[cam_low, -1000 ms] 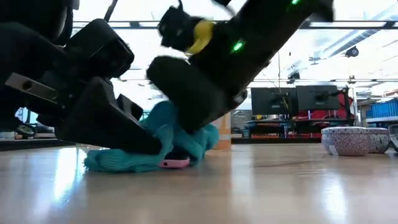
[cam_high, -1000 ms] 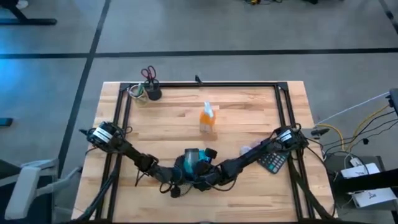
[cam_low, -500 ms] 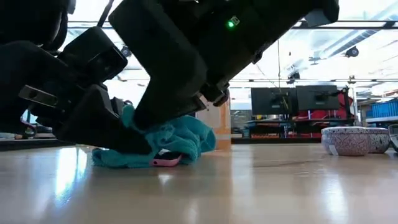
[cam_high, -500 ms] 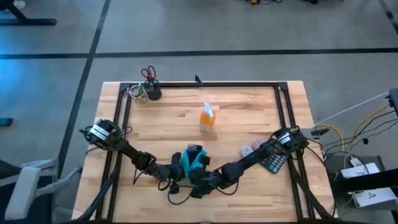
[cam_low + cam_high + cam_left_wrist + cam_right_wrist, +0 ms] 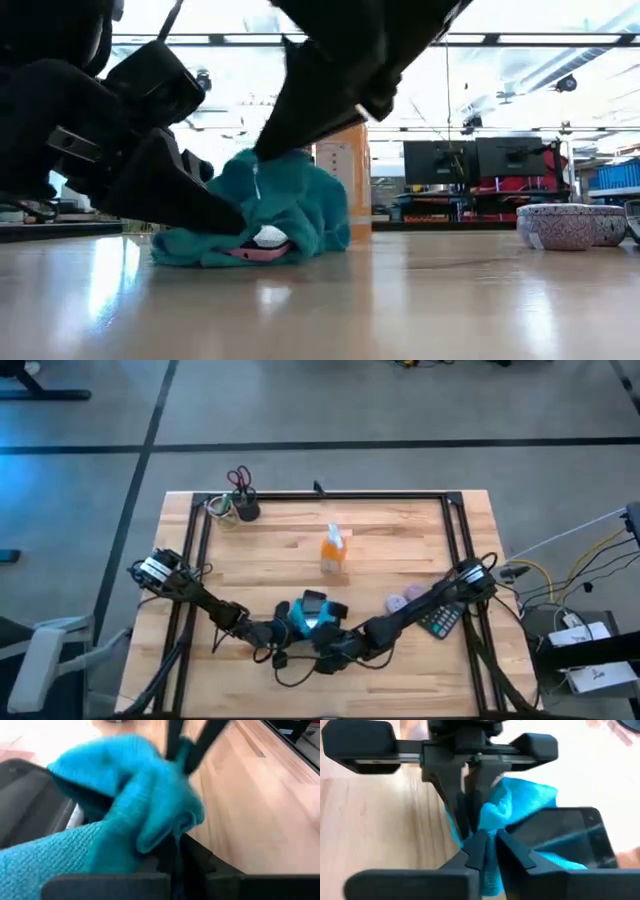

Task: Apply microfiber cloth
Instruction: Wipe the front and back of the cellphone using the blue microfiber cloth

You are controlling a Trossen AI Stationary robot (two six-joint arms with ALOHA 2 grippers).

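Overhead: sitting bunched at the table's (image 5: pixel 400 560) near-middle, the microfiber cloth (image 5: pixel 300 616), partly covering a black phone (image 5: pixel 316 603). Meeting over it from both sides, the left gripper (image 5: pixel 283 630) and the right gripper (image 5: pixel 322 632), both touching the cloth's near edge. Standing well apart toward the far side, an orange spray bottle (image 5: pixel 334 548); at the far left corner, a cup with scissors (image 5: pixel 243 498); under the right arm, a calculator (image 5: pixel 439 622).

Low view: bunching up as a turquoise heap, the microfiber cloth (image 5: pixel 285 200), draped on the phone's pink edge (image 5: pixel 255 253) on the tabletop. Pressing into its left flank at table level, the left gripper (image 5: pixel 205 212). Coming down from above and pinching the heap's top, the right gripper (image 5: pixel 265 152), lifting a peak of fabric. Showing just behind the heap, the orange bottle (image 5: pixel 345 180); far right, a bowl (image 5: pixel 560 226).

Left wrist view: clamping on a cloth fold (image 5: pixel 150 815), own fingers narrowly closed at the bottom; pinching the same fold from the opposite side, the other arm's thin fingers (image 5: pixel 174 737). Lying beside, the phone (image 5: pixel 25 800).

Right wrist view: closing on the cloth (image 5: pixel 520 802), own fingertips (image 5: pixel 479 845) nearly together, directly facing the left gripper (image 5: pixel 470 795), also shut on fabric. Phone (image 5: pixel 560 832) lying half under the cloth.
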